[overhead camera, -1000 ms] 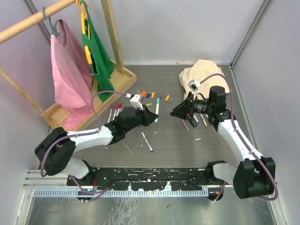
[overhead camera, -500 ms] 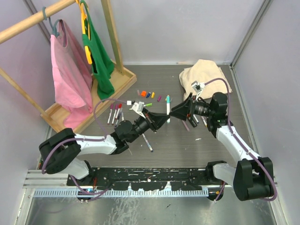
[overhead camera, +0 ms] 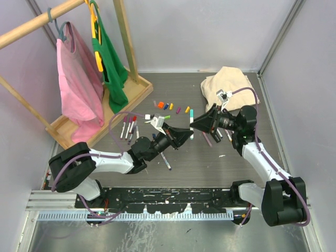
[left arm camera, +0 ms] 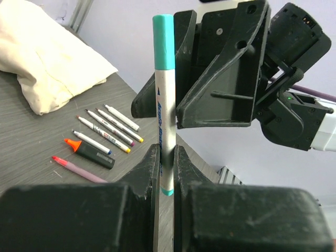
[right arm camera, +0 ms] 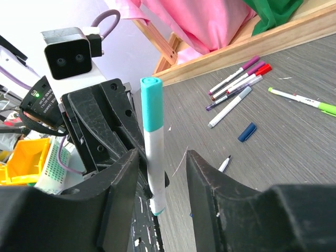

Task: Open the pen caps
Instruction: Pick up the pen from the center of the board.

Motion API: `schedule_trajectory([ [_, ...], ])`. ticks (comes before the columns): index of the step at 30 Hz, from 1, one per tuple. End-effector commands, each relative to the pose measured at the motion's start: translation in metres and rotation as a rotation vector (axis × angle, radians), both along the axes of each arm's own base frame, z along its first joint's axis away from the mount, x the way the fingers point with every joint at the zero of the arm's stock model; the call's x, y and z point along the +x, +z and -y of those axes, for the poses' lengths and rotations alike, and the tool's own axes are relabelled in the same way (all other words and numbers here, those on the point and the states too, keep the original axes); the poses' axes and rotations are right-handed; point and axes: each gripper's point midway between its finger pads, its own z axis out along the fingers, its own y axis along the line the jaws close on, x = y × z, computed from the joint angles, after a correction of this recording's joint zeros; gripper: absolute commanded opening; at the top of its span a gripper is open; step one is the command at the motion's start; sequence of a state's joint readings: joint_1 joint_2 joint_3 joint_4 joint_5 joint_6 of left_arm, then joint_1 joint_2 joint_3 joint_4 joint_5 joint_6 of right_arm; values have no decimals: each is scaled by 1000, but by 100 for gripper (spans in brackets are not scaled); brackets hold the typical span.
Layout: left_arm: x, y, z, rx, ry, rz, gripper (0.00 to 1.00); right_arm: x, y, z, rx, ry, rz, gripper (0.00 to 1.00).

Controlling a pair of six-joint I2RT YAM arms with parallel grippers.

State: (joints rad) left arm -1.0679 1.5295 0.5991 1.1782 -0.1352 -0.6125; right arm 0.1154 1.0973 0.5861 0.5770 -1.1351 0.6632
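Note:
My left gripper (overhead camera: 185, 133) is shut on the lower barrel of a white pen (overhead camera: 191, 126) and holds it upright above the table. The pen's teal cap (overhead camera: 191, 113) is on, at its top end. In the left wrist view the pen (left arm camera: 167, 126) stands between my left gripper's (left arm camera: 166, 157) fingers, with the teal cap (left arm camera: 164, 42) above. My right gripper (right arm camera: 160, 157) is open, its fingers either side of the barrel (right arm camera: 155, 157), below the cap (right arm camera: 151, 105). A gap shows on the right side.
Loose caps (overhead camera: 167, 105) and capped pens (overhead camera: 128, 126) lie on the table toward the wooden clothes rack (overhead camera: 113, 100). Uncapped pens (left arm camera: 107, 126) and a black highlighter (left arm camera: 92, 153) lie near the beige cloth (overhead camera: 228, 84). A blue cap (right arm camera: 246, 132) lies loose.
My left gripper has lifted the teal-capped pen off the table and carried it right. My right gripper has hardly moved, and its open fingers now stand around the pen.

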Motion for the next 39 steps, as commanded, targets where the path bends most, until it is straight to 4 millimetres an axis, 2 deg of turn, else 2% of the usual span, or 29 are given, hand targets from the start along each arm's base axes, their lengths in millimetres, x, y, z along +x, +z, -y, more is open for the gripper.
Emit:
schedule_trajectory([
  [1, 1, 41, 0, -109, 14, 72, 0, -3, 10, 0, 16, -6, 48, 44],
  [10, 1, 40, 5, -118, 0, 54, 0, -10, 6, -10, -13, 36, 71, 25],
  [15, 0, 39, 6, -119, -5, 48, 0, -13, 6, -13, -20, 58, 81, 24],
  [17, -1, 38, 6, -117, -7, 47, 2, -13, 7, -13, -25, 62, 92, 16],
  [20, -2, 35, 3, -109, -7, 40, 12, -13, 7, -13, -37, 65, 104, 6],
  [22, -4, 32, -1, -104, -7, 35, 24, -12, 7, -13, -47, 64, 114, 4],
  [25, -8, 29, -9, -98, -10, 37, 42, -12, 7, -12, -62, 63, 127, 2],
  [30, -14, 33, -28, -60, 2, 65, 65, -12, 5, -12, -86, 73, 138, 1],
  [34, -11, 34, -40, 6, -31, 66, 80, -15, 3, -11, -116, 110, 144, 1],
  [35, -12, 46, -45, 2, -46, 76, 83, -16, 2, -11, -126, 122, 143, 2],
  [39, -6, 51, -50, 53, -91, 30, 99, -22, 1, -12, -142, 182, 144, 1],
])
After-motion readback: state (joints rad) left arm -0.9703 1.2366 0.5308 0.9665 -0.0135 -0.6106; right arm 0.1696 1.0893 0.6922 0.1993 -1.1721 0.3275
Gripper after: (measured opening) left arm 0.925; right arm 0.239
